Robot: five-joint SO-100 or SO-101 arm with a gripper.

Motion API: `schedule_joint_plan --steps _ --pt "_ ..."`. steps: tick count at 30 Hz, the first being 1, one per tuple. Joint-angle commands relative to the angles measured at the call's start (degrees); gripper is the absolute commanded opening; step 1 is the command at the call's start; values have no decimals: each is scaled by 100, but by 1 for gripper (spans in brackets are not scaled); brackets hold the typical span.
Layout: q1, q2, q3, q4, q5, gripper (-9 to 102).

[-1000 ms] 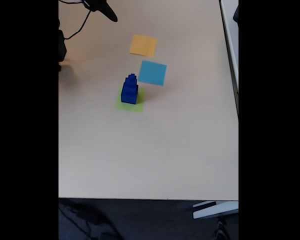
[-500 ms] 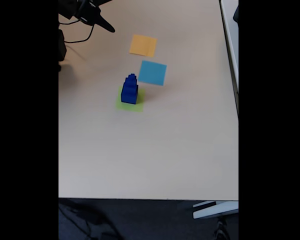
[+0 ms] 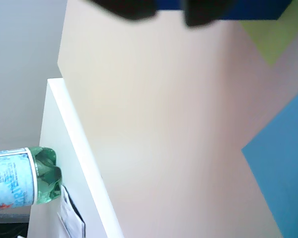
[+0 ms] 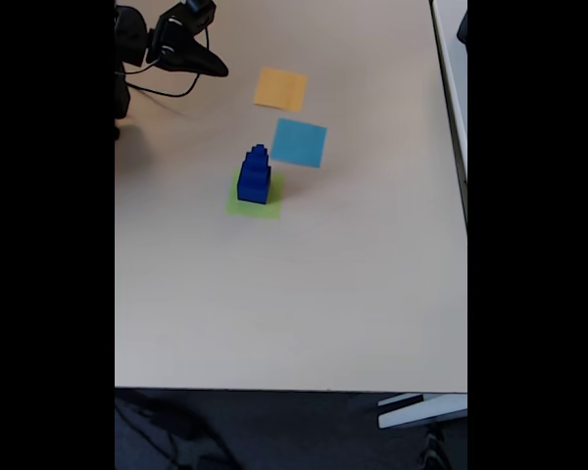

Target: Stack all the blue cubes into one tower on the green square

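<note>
- The gripper [image 4: 216, 70] hangs over the far left corner of the desk [image 4: 304, 304] in the fixed view, well apart from the stack. It holds nothing. In the wrist view its fingertips [image 3: 124, 7] are two dark blurs at the top edge with a gap between them, though how wide they stand I cannot tell.
- The blue cubes [image 4: 254, 176] stand as one stepped tower, largest at the bottom and smallest on top, a little left of the desk's middle and nearer its far edge.
- The tower sits on the green square [image 4: 271, 208], which peeks out around its base. In the wrist view a blue block [image 3: 258, 10] and a green corner [image 3: 273, 42] show at the top right.
- Judged from this, stacking looks finished. The step in hand is reaching for the tower: bring the arm in toward it, open the fingers, then close them on the blue blocks.
- The light-blue square [image 4: 299, 142] lies just beside the tower toward the far edge, and the orange square [image 4: 280, 89] lies beyond it. Both are flat and block nothing.
- A cable [image 4: 162, 90] hangs from the arm above the desk and could snag it.
- A green bottle [image 3: 25, 176] lies beyond the desk's edge in the wrist view.
</note>
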Motion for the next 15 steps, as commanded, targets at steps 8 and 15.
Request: schedule_joint_plan --steps 8,15 --pt "237 211 826 -114 -861 0" --pt "352 211 1292 -308 -1063 0"
